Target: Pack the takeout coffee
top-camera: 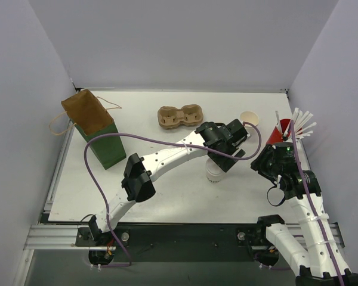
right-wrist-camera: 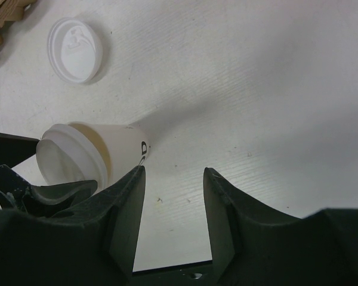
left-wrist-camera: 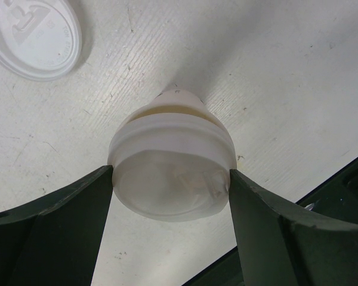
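One takeout coffee cup [top-camera: 213, 173], white with a white lid sitting askew on it, stands on the table. My left gripper [top-camera: 219, 162] reaches down over it, and in the left wrist view both fingers [left-wrist-camera: 77, 208] touch the rim of the lid, so the gripper [left-wrist-camera: 170, 179] is shut on the lidded cup [left-wrist-camera: 173, 140]. The right wrist view shows the same cup [right-wrist-camera: 122, 146] just left of my right gripper [right-wrist-camera: 174, 173], which is open with only bare table between its fingers. A second takeout coffee cup [top-camera: 249, 117], lidless with a tan inside, stands at the back right.
A loose white lid [left-wrist-camera: 33, 36] [right-wrist-camera: 74, 49] lies on the table beyond the held cup. The brown pulp carrier [top-camera: 180, 117] sits at the back centre. A green and brown paper bag [top-camera: 95, 128] stands at the left. A red cup of straws [top-camera: 280, 134] is beside the right arm.
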Motion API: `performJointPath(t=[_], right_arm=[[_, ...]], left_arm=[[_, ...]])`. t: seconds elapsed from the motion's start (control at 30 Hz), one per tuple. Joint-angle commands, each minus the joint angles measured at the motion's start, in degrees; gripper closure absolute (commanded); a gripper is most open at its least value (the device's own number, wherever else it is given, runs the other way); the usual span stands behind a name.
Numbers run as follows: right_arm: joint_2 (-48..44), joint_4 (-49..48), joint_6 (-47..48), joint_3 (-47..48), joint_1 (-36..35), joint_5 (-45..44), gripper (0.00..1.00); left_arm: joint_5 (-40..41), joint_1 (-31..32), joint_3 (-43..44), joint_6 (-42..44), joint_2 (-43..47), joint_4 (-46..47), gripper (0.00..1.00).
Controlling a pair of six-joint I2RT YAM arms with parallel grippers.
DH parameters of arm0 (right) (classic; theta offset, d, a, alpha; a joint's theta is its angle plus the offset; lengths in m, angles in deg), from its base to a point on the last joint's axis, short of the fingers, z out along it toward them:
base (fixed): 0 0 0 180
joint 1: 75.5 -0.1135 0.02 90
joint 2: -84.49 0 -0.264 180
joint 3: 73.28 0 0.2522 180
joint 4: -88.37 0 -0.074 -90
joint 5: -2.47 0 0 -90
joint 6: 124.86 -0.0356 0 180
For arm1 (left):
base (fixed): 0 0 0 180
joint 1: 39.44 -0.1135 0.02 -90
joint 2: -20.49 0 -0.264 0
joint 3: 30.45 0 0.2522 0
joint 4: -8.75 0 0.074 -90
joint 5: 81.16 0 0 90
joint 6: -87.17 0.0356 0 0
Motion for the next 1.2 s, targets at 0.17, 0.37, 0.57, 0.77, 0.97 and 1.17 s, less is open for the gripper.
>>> performJointPath(t=[0.17,0.37,0.57,0.77,0.97,1.17], right_arm=[[0.2,1.1,0.4,-0.7,0.5,1.7,0.61],[0.1,1.3,0.4,-0.7,0.4,2.0,0.61],[0.4,1.4,0.4,-0.5,0.4,2.1,0.61],[0.7,1.5,0.4,-0.4,0.5,2.3,0.61],[0.7,1.6,0.5,-0.4,0.5,2.3,0.61],[1.1,1.5,0.6,-0.3,0.5,2.5,0.61]], left_arm=[[0.4,0.2,3.4,0.8,-1.0,0.2,0.18],[0.2,0.1,3.6,0.8,-1.4,0.3,0.14],[0.3,0.2,3.8,0.9,-1.6,0.6,0.12],[0.2,0.1,4.4,1.2,-1.2,1.3,0.08],[-0.2,0.0,4.5,1.8,-0.9,1.9,0.06],[-0.1,-0.2,4.4,2.0,-0.6,2.4,0.04]])
